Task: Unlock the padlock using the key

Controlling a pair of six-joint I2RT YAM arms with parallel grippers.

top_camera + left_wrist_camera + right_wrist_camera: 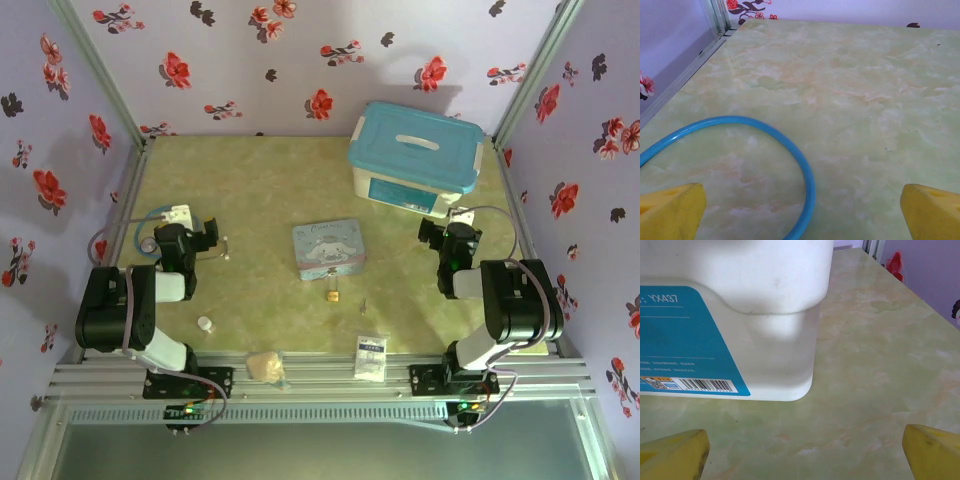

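Observation:
The tiny brass padlock [331, 295] lies on the table just in front of the blue cartoon tin [329, 248]. A thin silvery key [364, 305] lies a little to its right. Both arms are folded back at the table's sides, far from these. My left gripper [200, 232] is open over the table by a blue tube, its yellow fingertips [671, 212] wide apart with nothing between them. My right gripper [443, 230] is also open and faces the storage box's near corner [790, 375], its fingertips [932, 452] spread over bare table.
A white storage box with a blue lid [415, 155] stands at the back right. A blue tube [790, 150] loops on the table by the left gripper. A white knob-like piece [205, 324], a crumpled beige lump [266, 367] and a white sachet [370, 357] lie near the front edge.

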